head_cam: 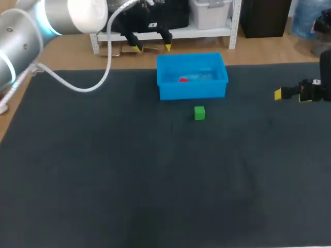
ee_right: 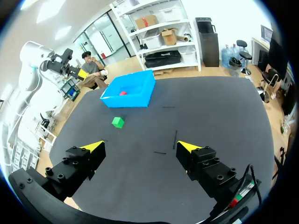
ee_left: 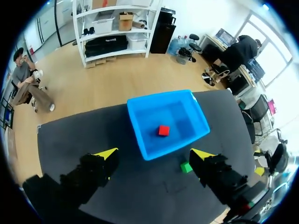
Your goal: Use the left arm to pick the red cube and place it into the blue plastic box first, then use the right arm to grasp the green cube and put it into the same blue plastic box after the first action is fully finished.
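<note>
The small red cube is lying inside the blue plastic box; the small green cube is sitting near its wall, at six o'clock. My left gripper, at eleven o'clock, and right gripper, at three, are hanging wide open, empty. Descending there, a right finger is risking to knock the box. I am reading no writing, perhaps too small.

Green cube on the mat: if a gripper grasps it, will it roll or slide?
Probably no rolling: the green cube has flat faces and sits flat on the dark mat. It looks small, likely light, so one finger touching first may slide it.
</note>
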Motion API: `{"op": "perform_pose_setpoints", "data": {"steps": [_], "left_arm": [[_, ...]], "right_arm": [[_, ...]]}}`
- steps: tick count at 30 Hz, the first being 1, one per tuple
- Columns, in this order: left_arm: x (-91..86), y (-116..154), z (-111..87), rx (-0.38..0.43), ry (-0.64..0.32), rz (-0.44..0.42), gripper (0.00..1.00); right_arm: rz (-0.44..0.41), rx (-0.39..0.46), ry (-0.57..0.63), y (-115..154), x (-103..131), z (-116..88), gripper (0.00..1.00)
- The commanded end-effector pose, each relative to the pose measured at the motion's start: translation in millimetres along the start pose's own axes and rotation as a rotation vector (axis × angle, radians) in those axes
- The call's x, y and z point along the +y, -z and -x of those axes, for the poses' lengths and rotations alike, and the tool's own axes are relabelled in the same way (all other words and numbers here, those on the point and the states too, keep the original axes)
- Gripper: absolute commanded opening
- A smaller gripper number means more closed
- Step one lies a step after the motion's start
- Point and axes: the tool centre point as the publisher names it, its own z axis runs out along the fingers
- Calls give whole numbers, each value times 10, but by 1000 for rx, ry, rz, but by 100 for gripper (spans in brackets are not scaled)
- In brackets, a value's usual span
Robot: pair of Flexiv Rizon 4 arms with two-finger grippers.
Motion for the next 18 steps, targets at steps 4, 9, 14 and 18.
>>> {"op": "perform_pose_setpoints", "data": {"steps": [4,9,14,18], "left_arm": [[55,134,-357,-155,-20,-17,100],[96,170,-439,-154,-28,-27,100],[123,221,-485,-177,-40,-48,100],[138,260,-525,-198,-46,-67,100]], "right_arm": [[0,1,1,-2,-3,2,100],[0,1,1,-2,-3,2,100],[0,1,1,-2,-3,2,100],[0,1,1,-2,-3,2,100]]}}
